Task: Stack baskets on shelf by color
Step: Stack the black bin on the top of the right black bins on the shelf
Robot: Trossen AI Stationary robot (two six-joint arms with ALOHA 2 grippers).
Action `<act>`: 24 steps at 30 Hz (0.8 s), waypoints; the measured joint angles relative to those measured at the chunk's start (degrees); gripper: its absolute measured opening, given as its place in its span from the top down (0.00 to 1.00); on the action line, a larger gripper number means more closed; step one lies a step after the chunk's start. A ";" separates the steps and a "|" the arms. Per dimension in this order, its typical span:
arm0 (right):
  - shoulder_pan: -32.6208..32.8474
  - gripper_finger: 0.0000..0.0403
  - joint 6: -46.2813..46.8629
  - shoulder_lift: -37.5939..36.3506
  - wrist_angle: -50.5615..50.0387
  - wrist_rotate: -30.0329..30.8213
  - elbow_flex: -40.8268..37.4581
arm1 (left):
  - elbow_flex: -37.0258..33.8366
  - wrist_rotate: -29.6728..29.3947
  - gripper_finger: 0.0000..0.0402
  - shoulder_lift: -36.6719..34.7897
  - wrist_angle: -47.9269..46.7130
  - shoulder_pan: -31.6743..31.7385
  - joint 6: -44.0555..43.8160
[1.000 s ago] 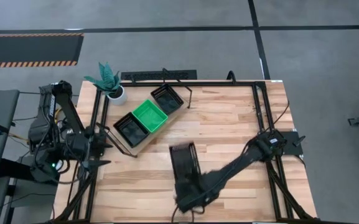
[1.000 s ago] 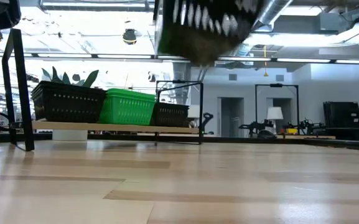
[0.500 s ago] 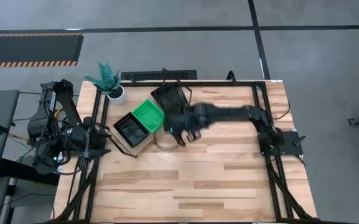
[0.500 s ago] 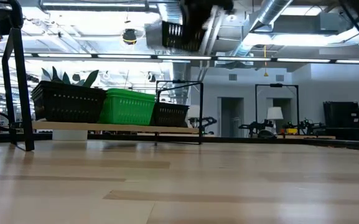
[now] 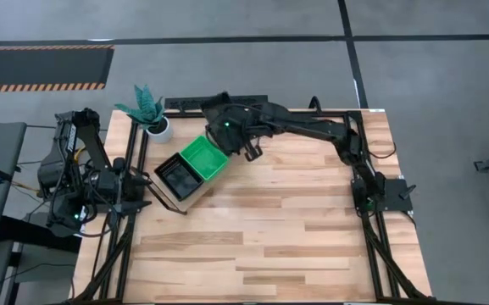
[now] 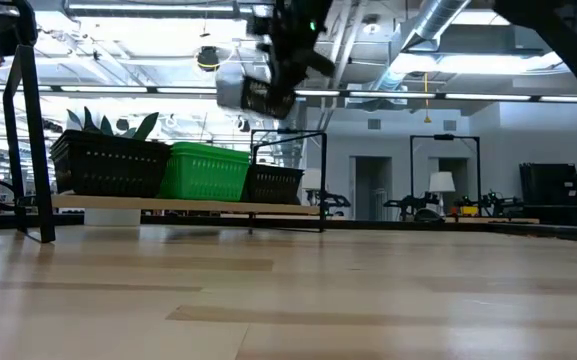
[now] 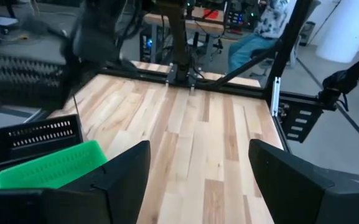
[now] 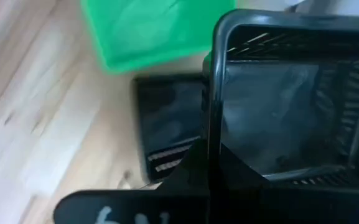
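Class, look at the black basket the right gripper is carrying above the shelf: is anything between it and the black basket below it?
Nothing visible. The right gripper, shut on the carried basket, holds it over the far-end black basket; the green basket sits beside.

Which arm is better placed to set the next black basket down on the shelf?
The right. Its hand is already shut on a black basket, carried in the air above the black basket on the shelf. The left hand waits open at the table's left edge, holding nothing.
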 joint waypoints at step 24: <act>-4.92 0.98 -8.53 -0.14 11.47 -4.98 -15.65 | 0.00 -1.38 0.35 0.00 -0.73 0.02 0.08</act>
